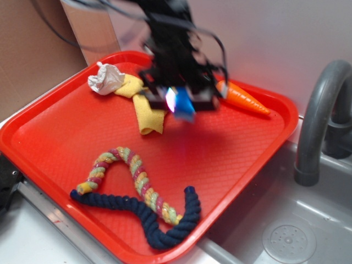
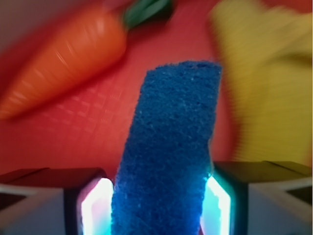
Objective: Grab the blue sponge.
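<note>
The gripper (image 2: 161, 205) is clamped on the sponge (image 2: 168, 147), one lit finger (image 2: 95, 208) pressed to each side. In the exterior view the sponge (image 1: 181, 103) hangs above the tray (image 1: 55, 137), upper centre of the frame. It is a porous, coarse bright-blue block, longer than wide. Around it are a smooth orange carrot (image 1: 246, 98), a soft yellow cloth (image 1: 148, 113), a crumpled white rag (image 1: 105, 78) and braided ropes (image 1: 137, 201), navy and multicoloured
</note>
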Tool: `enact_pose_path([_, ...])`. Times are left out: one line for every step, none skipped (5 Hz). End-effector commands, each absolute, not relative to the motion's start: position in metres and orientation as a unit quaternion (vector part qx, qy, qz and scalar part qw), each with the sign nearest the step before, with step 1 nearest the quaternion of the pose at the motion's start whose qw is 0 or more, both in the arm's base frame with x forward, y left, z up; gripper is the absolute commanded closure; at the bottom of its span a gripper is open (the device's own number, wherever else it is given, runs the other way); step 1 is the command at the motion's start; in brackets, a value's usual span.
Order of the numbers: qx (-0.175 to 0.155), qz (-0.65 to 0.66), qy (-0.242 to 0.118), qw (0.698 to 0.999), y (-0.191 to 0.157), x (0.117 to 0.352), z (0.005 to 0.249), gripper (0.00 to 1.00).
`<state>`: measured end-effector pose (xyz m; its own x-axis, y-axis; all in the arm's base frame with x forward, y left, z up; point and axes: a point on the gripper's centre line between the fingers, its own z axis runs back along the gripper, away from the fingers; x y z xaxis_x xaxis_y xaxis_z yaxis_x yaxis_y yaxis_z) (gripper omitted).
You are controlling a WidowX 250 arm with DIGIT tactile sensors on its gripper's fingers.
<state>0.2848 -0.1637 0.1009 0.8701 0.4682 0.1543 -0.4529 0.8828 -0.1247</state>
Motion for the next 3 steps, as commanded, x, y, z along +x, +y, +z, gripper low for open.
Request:
enact_pose_path([-0.075,0.172,-0.141,0.972,-0.110,0.239,0.219,1.00])
enact_pose_path([-0.090,0.184,-0.169,0.964,-0.083,0.209,0.267,1.00])
enact_pose_path([-0.121,0.195,-0.189,0.955,-0.066,0.198,0.273,1.00])
